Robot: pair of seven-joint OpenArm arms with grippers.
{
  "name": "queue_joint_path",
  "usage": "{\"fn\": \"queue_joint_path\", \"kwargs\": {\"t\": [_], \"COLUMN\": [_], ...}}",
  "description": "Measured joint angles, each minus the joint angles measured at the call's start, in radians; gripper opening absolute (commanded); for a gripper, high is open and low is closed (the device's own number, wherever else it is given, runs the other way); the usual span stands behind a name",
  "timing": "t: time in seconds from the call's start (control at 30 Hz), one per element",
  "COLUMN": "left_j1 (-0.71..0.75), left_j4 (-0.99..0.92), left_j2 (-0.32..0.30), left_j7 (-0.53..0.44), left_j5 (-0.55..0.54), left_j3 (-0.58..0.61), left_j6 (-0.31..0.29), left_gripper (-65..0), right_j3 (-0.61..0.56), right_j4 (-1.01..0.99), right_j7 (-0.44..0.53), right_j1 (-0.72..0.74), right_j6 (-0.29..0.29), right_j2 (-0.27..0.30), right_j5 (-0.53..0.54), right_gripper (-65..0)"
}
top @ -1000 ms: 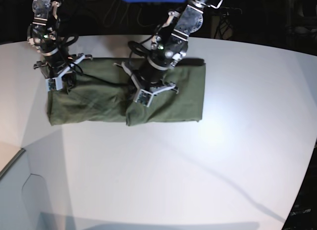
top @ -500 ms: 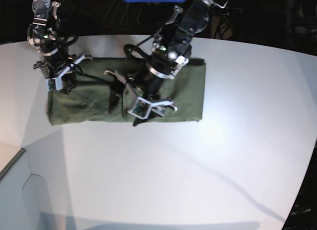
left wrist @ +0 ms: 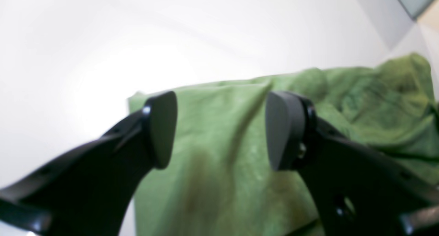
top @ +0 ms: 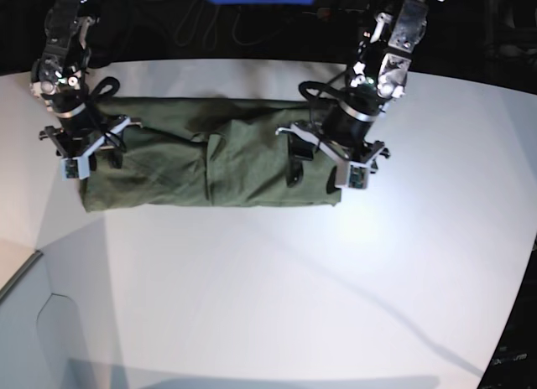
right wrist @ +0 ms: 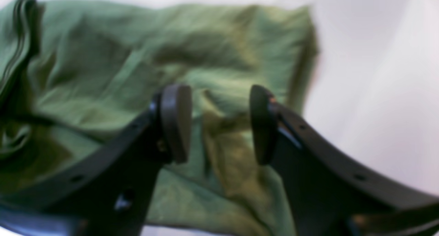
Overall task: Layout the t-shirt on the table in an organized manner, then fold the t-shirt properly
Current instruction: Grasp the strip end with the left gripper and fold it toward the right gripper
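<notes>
**Ana:** White counter (top: 277,297) fills most of the base view, bare across the whole lower half and to the right; dark clutter sits beyond its curved far edge at the top; the t-shirt (top: 210,158) lies as a long olive band across the upper middle of the frame, already folded lengthwise by the look of it.

**Ben:** And the hands? The left hand (top: 323,164) hangs over the band's right end, the right hand (top: 84,157) over its left end; both stand spread with nothing between the pads, and the wrist views show open gaps with cloth lying underneath.

**Ana:** So I judge the next step is a crosswise fold; each hand should pinch all layers at a corner, not just the top one; the middle shows a raised crease that may need smoothing first.

**Ben:** Agreed; lift both ends evenly so the band does not twist.

**Ana:** Room is generous toward the bottom of the frame; the far edge at the top is close to the shirt's upper hem, so carry the fold sideways or toward the camera, not away.
</notes>
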Motion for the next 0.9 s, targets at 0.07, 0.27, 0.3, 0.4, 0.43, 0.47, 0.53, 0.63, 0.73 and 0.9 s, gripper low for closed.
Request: {"fn": "queue_joint_path", "kwargs": {"t": [0.07, 0.27, 0.3, 0.4, 0.43, 0.47, 0.53, 0.63, 0.73, 0.9], "left_j1": [-0.002, -0.01, -0.011, -0.048, -0.063, -0.083, -0.116, -0.146, -0.144, -0.132], "left_j4": [-0.015, -0.072, -0.082, -0.145, -0.163, -0.183, -0.214, -0.234, -0.209, -0.078], "left_j2": [-0.003, 0.002, 0.002, 0.002, 0.001, 0.0, 0.002, 0.003, 0.0, -0.003], "left_j7": [-0.001, 0.001, -0.002, 0.004, 0.005, 0.0, 0.0, 0.0, 0.004, -0.004], "left_j5": [-0.016, -0.018, -0.018, -0.018, -0.022, -0.025, -0.025, -0.025, -0.026, -0.029], "left_j3": [0.032, 0.156, 0.169, 0.222, 0.244, 0.272, 0.324, 0.38, 0.391, 0.31], "left_j6": [0.0, -0.008, -0.008, -0.005, -0.003, -0.003, -0.005, -0.005, -0.004, -0.008], "left_gripper": [-27.3, -30.6, -30.6, -30.6, -30.6, -30.6, -30.4, -30.4, -30.4, -30.4], "right_j3": [0.029, 0.077, 0.077, 0.075, 0.075, 0.076, 0.075, 0.075, 0.075, 0.071], "right_j4": [0.001, -0.015, -0.029, -0.084, -0.098, -0.117, -0.143, -0.183, -0.214, -0.239], "right_j7": [-0.005, 0.0, 0.0, -0.006, -0.01, -0.01, 0.001, 0.006, 0.006, 0.009], "right_j1": [0.0, 0.016, 0.018, 0.023, 0.026, 0.035, 0.049, 0.072, 0.077, 0.086], "right_j6": [0.001, 0.0, 0.0, 0.0, 0.0, 0.0, 0.0, -0.001, 0.0, -0.002], "right_j2": [-0.015, -0.016, -0.014, -0.016, -0.016, -0.013, -0.004, 0.004, 0.013, 0.017], "right_j5": [-0.003, -0.002, -0.001, -0.003, -0.002, -0.006, -0.002, -0.002, -0.003, -0.001], "right_gripper": [-31.2, -28.8, -28.5, -28.5, -28.5, -28.5, -28.5, -28.5, -28.5, -28.5]}}
